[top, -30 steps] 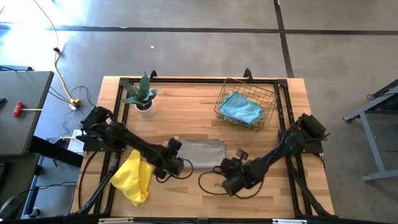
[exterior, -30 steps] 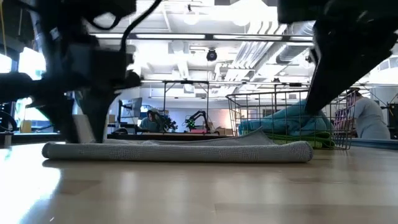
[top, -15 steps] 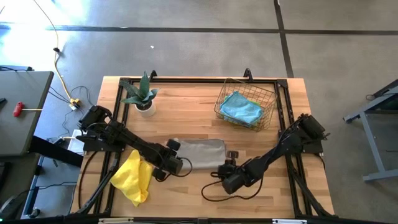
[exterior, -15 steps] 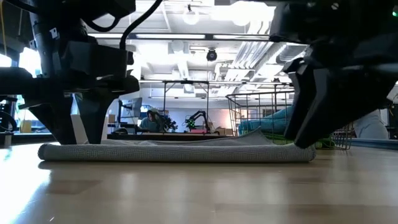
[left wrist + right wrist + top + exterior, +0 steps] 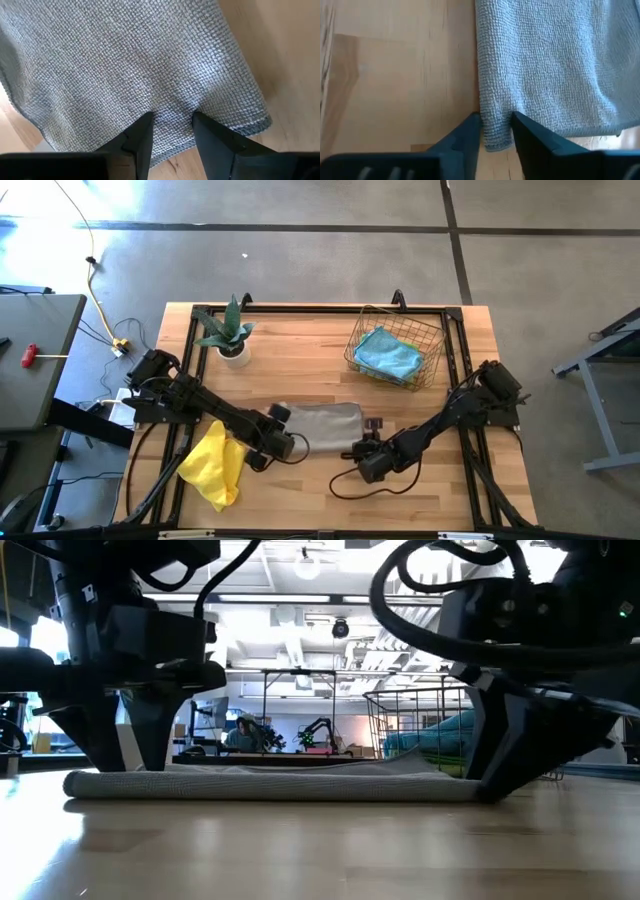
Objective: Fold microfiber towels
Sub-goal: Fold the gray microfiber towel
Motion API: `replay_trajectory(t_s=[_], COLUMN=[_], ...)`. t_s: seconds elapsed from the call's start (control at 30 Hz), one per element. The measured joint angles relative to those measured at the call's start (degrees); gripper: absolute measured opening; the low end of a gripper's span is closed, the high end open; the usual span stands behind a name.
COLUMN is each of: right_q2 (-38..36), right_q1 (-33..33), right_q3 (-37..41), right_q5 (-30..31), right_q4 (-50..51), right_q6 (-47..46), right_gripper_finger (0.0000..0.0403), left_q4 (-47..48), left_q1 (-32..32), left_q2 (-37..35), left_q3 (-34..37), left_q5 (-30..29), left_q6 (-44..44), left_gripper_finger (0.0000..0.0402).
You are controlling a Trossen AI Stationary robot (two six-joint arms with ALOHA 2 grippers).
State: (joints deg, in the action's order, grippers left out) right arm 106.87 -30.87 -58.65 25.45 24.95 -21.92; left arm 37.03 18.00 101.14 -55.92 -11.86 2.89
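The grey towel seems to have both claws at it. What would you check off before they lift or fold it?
1. Left gripper on the grey towel: ok, its fingers press into the cloth at one end with a pinch of fabric between them.
2. Right gripper on the opposite end: ok, its fingers straddle the towel's edge.
3. Firm hold on both ends: cannot tell, the fingers are narrowly apart, not visibly clamped.
4. Towel lying flat: ok, the low view shows it flat on the table.
5. Yellow towel out of the way: ok, it lies apart, beside the left arm.
6. Basket clear of the fold: ok, it stands apart toward the far edge.
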Motion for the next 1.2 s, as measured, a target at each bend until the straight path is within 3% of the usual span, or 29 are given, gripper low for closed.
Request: replay_trajectory(t_s=[0.2,0.33,0.63,0.8,0.93,1.2], right_q2=[0.2,0.2,0.3,0.3,0.3,1.5], right_q1=[0.4,0.4,0.5,0.6,2.1,8.5], right_q3=[0.1,-0.6,-13.3,-20.2,-24.1,-24.6], right_q5=[0.6,0.8,-0.8,-3.9,-4.7,-6.2], right_q4=[1.3,3.9,34.4,42.9,37.6,16.3], right_q6=[1.4,1.0,0.4,8.2,17.4,31.6], right_gripper_finger=[0.0011,0.0012,0.0001,0.0001,0.0001,0.0001], left_q4=[-3.2,-4.5,-3.2,-2.6,-2.5,-0.6], left_q1=[0.0,0.3,1.0,2.4,4.5,9.7], left_q2=[0.1,0.1,-3.1,-6.2,-9.8,-17.9], left_q3=[0.1,-0.1,-0.9,-0.9,-0.9,-0.9], left_q5=[-0.1,-0.1,-0.1,-0.3,-0.5,-0.8], left_q6=[0.7,2.4,2.0,0.3,-0.9,-6.8], left_gripper_finger=[0.0131,0.0131,0.0131,0.0131,0.0131,0.0131])
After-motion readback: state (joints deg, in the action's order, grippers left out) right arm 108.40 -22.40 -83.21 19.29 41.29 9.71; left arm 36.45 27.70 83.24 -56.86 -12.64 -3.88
